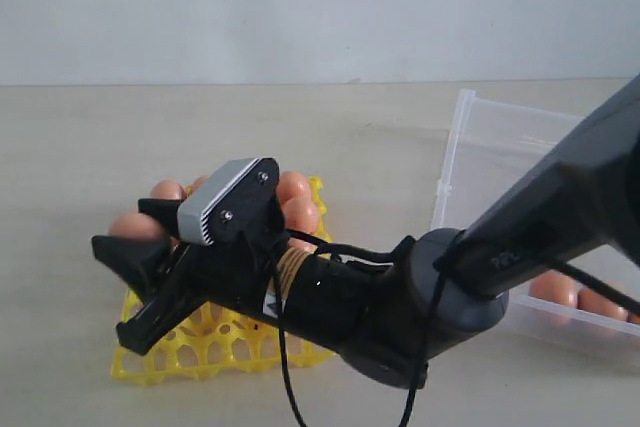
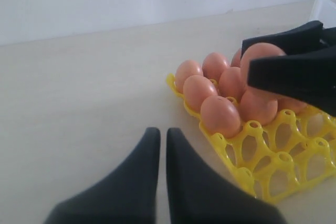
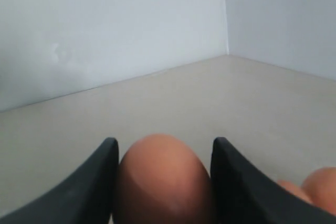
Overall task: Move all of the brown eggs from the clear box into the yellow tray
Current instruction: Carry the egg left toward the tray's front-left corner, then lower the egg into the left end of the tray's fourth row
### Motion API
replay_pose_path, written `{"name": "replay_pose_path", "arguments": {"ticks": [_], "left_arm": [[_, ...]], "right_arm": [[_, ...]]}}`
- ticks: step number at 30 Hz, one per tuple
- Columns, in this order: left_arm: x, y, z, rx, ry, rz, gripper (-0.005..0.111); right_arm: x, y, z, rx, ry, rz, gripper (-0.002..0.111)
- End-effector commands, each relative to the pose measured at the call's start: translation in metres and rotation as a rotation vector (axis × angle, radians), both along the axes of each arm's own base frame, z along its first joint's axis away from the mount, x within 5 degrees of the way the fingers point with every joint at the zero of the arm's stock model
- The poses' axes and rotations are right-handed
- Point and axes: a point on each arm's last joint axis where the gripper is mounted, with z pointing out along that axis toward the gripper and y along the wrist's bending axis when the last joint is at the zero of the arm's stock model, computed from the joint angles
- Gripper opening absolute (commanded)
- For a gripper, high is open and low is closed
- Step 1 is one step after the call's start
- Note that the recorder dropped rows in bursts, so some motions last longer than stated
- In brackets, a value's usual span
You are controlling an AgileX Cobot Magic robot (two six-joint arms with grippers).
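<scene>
My right gripper [image 1: 122, 227] reaches across to the left and is shut on a brown egg [image 1: 135, 224], holding it just above the yellow tray [image 1: 200, 347]. In the right wrist view the held egg [image 3: 163, 182] fills the gap between the two fingers. Several brown eggs [image 2: 220, 114] sit in the tray's far cups, while the near cups stand bare. More eggs [image 1: 555, 289] lie in the clear box [image 1: 462, 147] at the right. My left gripper [image 2: 159, 136] is shut on nothing, well above the table beside the tray [image 2: 262, 171]. It does not show in the exterior view.
The right arm's dark body [image 1: 400, 307] and its cables [image 1: 285, 367] hang over the tray's near right side. A pale wall [image 1: 320, 7] closes off the back of the beige table [image 1: 80, 147].
</scene>
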Motion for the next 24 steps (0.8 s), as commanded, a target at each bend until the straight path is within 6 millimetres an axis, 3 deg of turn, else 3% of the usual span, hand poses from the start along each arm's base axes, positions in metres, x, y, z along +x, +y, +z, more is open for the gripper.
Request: {"name": "replay_pose_path", "arguments": {"ticks": [1,12,24], "left_arm": [[0.0,0.0,0.0,-0.007,-0.002,-0.003,0.004],[0.0,0.0,0.0,-0.007,-0.002,-0.003,0.004],[0.0,0.0,0.0,-0.007,-0.002,-0.003,0.004]], "right_arm": [[-0.02,0.014,0.002,0.01,0.0,0.081,0.0],[-0.039,0.026,-0.012,-0.058,0.222,-0.036,0.0],[-0.031,0.023,-0.018,-0.077,0.346,-0.147,0.0]]}}
